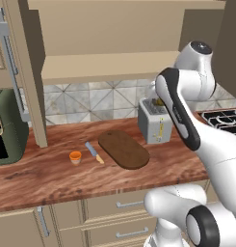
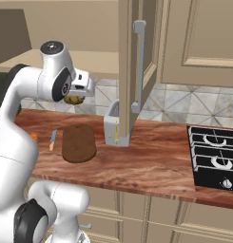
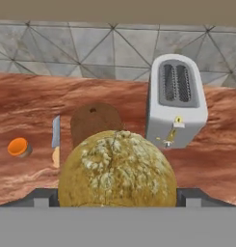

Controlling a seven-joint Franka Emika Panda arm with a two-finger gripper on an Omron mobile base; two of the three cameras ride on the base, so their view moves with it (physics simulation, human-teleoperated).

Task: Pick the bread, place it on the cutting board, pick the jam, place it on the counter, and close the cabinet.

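Observation:
My gripper (image 2: 77,96) is shut on the bread (image 3: 117,171), a round olive-brown bun that hangs in the air in front of the open cabinet (image 1: 105,65). The bread (image 2: 74,100) is above and a little in front of the cutting board (image 2: 79,142), a dark brown oval slab on the counter (image 1: 52,178). In the hand view the cutting board (image 3: 94,120) shows just beyond the bun. The jam (image 1: 75,157), a tiny orange jar, stands on the counter left of the board (image 1: 123,148). One cabinet door (image 2: 132,61) stands open.
A grey toaster (image 1: 153,123) stands right of the board. A knife (image 1: 94,151) lies between jam and board. A green appliance (image 1: 6,128) sits at the counter's far left, and a black stove (image 2: 215,154) at the right. The other open door (image 1: 30,72) hangs at left.

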